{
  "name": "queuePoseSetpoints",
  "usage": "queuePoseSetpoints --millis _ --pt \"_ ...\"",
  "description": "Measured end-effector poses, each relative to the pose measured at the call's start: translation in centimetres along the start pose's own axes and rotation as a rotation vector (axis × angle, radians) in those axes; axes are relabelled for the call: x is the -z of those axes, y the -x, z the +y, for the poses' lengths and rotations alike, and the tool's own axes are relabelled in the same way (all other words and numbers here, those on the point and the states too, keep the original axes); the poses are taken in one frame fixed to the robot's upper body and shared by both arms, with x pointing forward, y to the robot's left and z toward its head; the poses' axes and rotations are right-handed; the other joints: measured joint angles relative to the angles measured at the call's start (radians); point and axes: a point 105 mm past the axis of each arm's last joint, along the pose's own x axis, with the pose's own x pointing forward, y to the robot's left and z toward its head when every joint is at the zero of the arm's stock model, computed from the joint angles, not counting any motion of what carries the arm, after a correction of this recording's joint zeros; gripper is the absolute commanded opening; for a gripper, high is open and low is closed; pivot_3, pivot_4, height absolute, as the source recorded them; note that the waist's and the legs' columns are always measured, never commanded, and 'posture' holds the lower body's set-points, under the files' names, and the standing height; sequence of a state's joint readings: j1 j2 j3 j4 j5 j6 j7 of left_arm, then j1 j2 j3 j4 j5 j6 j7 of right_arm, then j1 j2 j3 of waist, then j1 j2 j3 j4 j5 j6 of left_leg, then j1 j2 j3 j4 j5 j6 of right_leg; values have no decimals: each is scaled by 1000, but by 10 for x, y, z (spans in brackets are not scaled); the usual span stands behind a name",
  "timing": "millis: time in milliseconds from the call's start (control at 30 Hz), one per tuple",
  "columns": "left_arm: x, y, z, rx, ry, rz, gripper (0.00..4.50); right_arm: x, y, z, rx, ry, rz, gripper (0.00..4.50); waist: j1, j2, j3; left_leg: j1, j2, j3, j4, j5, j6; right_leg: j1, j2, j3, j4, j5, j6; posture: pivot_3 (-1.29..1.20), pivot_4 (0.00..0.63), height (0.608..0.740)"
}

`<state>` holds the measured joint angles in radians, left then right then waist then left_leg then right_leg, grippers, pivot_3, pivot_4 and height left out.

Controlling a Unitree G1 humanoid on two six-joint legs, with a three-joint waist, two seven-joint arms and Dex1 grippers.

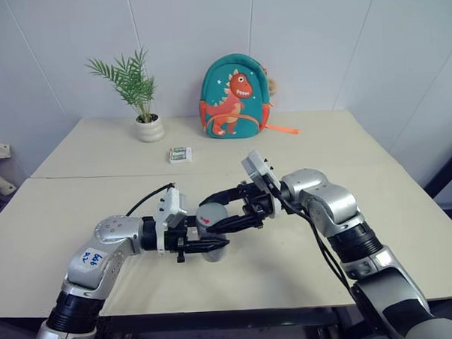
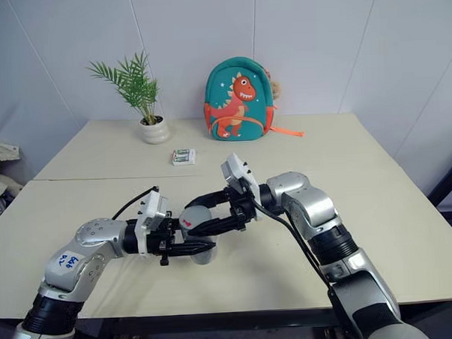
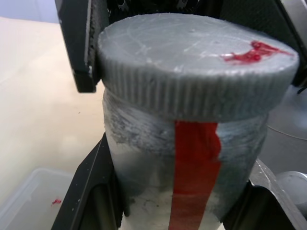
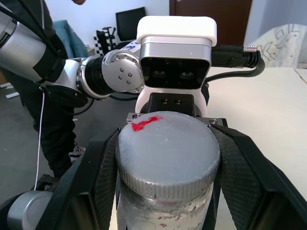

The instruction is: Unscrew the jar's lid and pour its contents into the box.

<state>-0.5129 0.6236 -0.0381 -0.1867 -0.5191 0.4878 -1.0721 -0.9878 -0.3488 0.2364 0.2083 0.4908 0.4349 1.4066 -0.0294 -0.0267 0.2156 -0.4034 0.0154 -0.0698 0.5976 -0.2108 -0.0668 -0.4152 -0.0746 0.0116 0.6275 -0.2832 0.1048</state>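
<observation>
Beige table (image 1: 408,206), plant pot (image 1: 150,128), packet (image 1: 180,154), backpack (image 1: 234,96)

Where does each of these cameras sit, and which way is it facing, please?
Left and right eye views: on the head, looking forward and down over the table; both arms show, holding the jar between them.
Left wrist view: along the left gripper, shut on the jar, with the box below.
Right wrist view: along the right gripper, shut on the lid.
All share the jar and lid.

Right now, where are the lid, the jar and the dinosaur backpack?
lid (image 4: 168,148): right wrist view, flat grey top.
jar (image 3: 194,177): left wrist view, red stripe on its side.
dinosaur backpack (image 1: 234,98): left eye view, front panel.
</observation>
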Motion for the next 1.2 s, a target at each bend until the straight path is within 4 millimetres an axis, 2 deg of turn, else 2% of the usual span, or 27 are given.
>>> queuePoseSetpoints --millis 233,333,433,833,1033,1200 --pt "0 0 -1 -10 2 -3 1990 0 0 0 -3 6 -1 2553 0 0 0 0 0 0 0 0 0 0 0 0 0 0 0 0 150 740" --pt "0 1 1 -19 5 -3 1990 -1 2 0 1 4 -3 3539 0 0 0 0 0 0 0 0 0 0 0 0 0 0 0 0 150 740" --pt "2 9 6 -57 13 5 1990 -4 18 -4 56 -28 -8 4483 2 0 0 0 0 0 0 0 0 0 0 0 0 0 0 0 150 740" --pt "3 12 11 -88 15 -2 1990 -18 29 -8 168 2 -39 4483 0 0 0 0 0 0 0 0 0 0 0 0 0 0 0 0 150 740" --pt "6 12 15 -114 23 -9 1990 -26 6 -1 197 26 -16 4483 1 0 0 0 0 0 0 0 0 0 0 0 0 0 0 0 150 740" --pt "6 10 15 -111 22 -18 1990 -19 -7 -9 272 2 21 4483 1 0 0 0 0 0 0 0 0 0 0 0 0 0 0 0 150 740"
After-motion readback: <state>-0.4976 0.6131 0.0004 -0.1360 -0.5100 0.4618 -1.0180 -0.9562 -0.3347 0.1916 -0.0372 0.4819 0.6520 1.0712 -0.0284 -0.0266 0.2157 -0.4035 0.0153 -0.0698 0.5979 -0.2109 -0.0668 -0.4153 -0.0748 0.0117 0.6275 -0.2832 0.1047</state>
